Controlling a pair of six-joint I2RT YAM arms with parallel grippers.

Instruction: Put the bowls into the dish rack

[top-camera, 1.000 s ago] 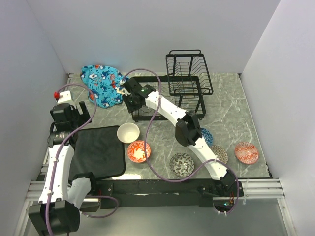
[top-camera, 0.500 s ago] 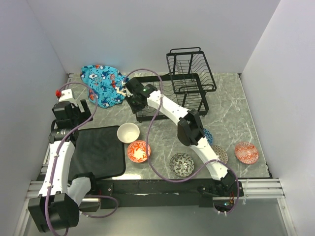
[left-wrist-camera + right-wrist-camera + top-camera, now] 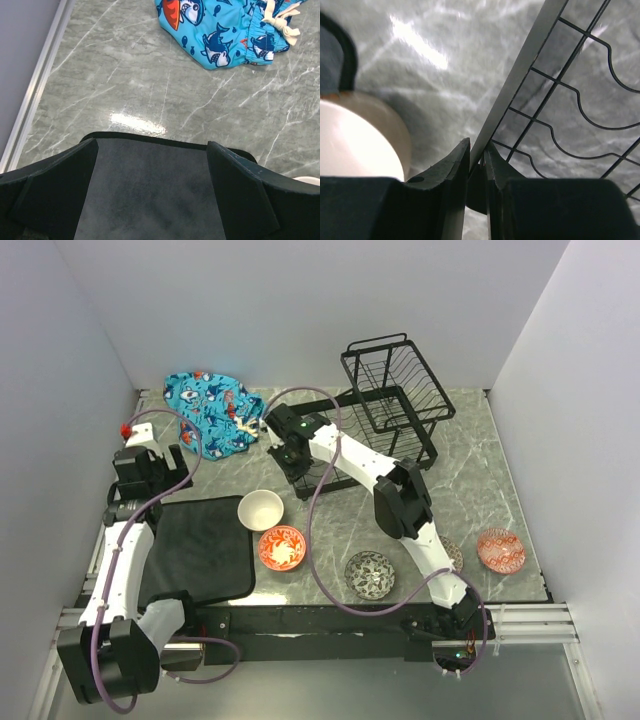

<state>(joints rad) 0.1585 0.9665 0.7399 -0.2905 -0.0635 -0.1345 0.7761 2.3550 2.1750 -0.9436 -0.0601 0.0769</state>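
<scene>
Two-tier black wire dish rack (image 3: 398,390)

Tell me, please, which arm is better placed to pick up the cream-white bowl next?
Left. The left fingers hang open over the black mat, near the cream-white bowl, with nothing held, while the right fingers are shut on the rim of the dish rack.

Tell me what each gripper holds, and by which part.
The right gripper pinches the dish rack by its lower tier's edge rail. The left gripper is open, holding nothing.
</scene>
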